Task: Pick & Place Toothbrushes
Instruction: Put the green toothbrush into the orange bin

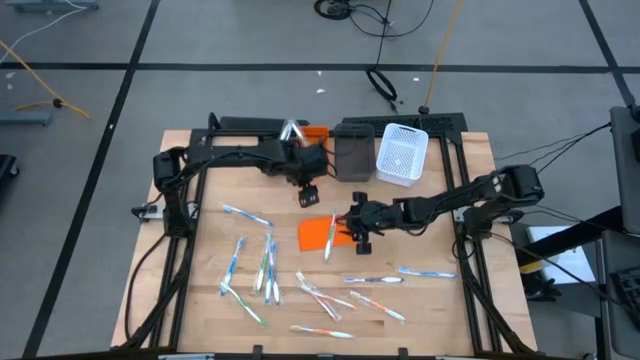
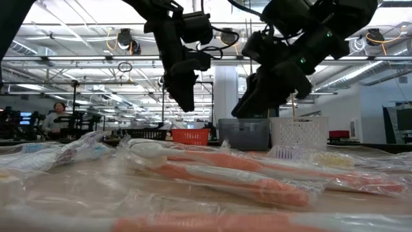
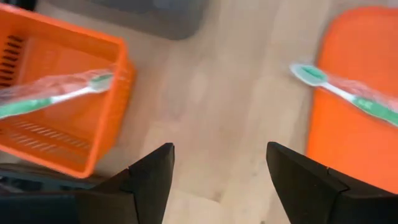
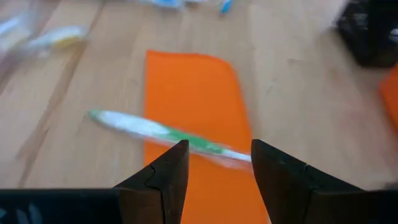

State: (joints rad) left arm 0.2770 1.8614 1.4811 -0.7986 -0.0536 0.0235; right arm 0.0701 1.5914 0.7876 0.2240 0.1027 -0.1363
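While my left gripper [image 1: 309, 193] hangs near the back of the wooden table [image 1: 200, 150], its fingers [image 3: 149, 180] stand spread with bare wood between them and nothing in their grasp. From its wrist camera I see a wrapped green toothbrush [image 3: 53, 94] inside the orange bin [image 3: 106, 134], its head near the bin's wall. That bin [image 1: 315, 133] sits in the row at the table's back edge, next to a grey bin [image 1: 353, 150] and a white mesh basket [image 1: 402, 153].

My right gripper [image 1: 353, 228] is low at the middle of the table, at the edge of the flat orange sheet [image 1: 315, 233]. Its fingers [image 4: 163, 177] are apart but not yet around a second green toothbrush [image 4: 161, 134], which lies across the sheet with its head out over the wood. The pads do not touch it yet; the brush looks to be lying on the sheet, not lifted.

Most of the toothbrushes [image 1: 262, 268] are scattered over the near half of the table: a cluster with blue and green accents on the left, several orange-red ones [image 1: 352, 298] near the front, and two blue ones [image 1: 420, 272] on the right. In the low view, wrapped orange-red brushes [image 2: 244, 177] fill the foreground, and a person [image 2: 56, 116] is far back in the room.
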